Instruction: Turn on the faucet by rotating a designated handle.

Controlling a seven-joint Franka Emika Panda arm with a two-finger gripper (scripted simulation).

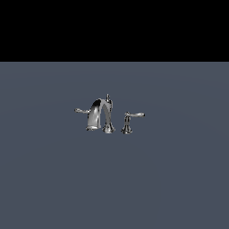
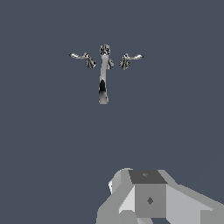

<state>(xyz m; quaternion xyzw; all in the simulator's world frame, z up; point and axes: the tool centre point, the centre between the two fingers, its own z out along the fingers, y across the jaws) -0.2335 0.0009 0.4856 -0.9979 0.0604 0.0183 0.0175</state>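
The faucet (image 1: 100, 115) is a small chrome set with an arched spout and a knobbed rod on top, standing on the grey floor. The handle (image 1: 81, 110) is the thin lever with a curled tip at the exterior view's left, its base hidden behind the spout. A second lever on a flared pedestal (image 1: 128, 122) stands at the right. In the wrist view the faucet (image 2: 103, 72) is seen from above, with one lever (image 2: 81, 56) on each side. Only the grey body of my gripper (image 2: 148, 197) shows, far from the faucet. Its fingers are out of view. The arm does not show in the exterior view.
A flat grey floor (image 1: 170, 179) spreads around the faucet. A black band (image 1: 114, 27) fills the background above it.
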